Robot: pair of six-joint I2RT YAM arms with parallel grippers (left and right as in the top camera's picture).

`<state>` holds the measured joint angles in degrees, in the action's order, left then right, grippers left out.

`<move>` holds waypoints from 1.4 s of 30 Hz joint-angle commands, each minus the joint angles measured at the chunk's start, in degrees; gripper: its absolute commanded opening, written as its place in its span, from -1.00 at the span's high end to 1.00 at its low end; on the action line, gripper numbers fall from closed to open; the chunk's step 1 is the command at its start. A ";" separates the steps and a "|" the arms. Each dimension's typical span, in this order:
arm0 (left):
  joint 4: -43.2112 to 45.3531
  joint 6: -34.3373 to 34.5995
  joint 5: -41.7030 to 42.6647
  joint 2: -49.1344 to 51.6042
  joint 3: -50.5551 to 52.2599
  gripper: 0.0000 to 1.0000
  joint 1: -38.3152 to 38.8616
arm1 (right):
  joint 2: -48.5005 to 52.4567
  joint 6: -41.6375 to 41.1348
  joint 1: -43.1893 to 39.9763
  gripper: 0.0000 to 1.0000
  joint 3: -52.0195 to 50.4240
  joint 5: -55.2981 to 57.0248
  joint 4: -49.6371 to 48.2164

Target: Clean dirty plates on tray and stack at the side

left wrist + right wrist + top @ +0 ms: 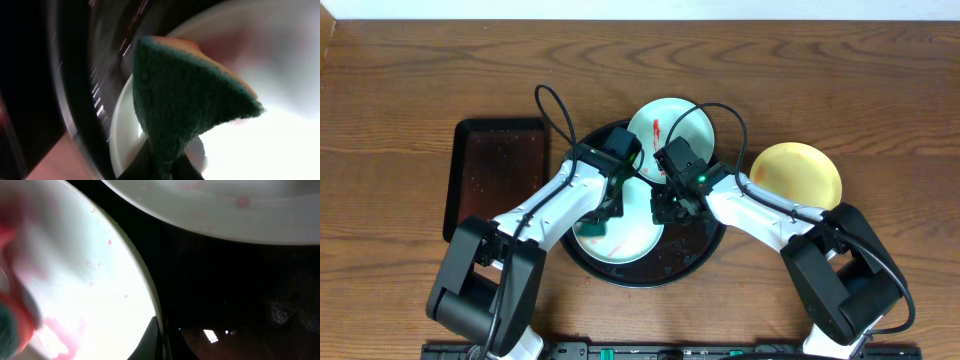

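The round black tray holds a mint plate at its front. A second mint plate with a red sauce streak leans on the tray's back rim. The yellow plate lies on the table to the right. My left gripper is shut on a green sponge pressed on the front plate. My right gripper is shut on that plate's right rim. The right wrist view shows red smears on the plate and the second plate above.
A smaller rectangular black tray lies on the wooden table to the left of the round tray. Both arms reach over the round tray from either side. The black tray floor looks wet and shiny.
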<state>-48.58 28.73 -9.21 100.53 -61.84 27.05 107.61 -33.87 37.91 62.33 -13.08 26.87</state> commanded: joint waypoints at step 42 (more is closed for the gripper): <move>-6.38 -6.03 14.56 -12.44 -11.13 0.85 -16.74 | -22.21 5.97 2.91 0.98 0.50 30.03 16.87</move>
<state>-55.05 23.70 5.85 88.14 -73.52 10.35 87.81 -28.95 39.53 62.30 5.85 42.52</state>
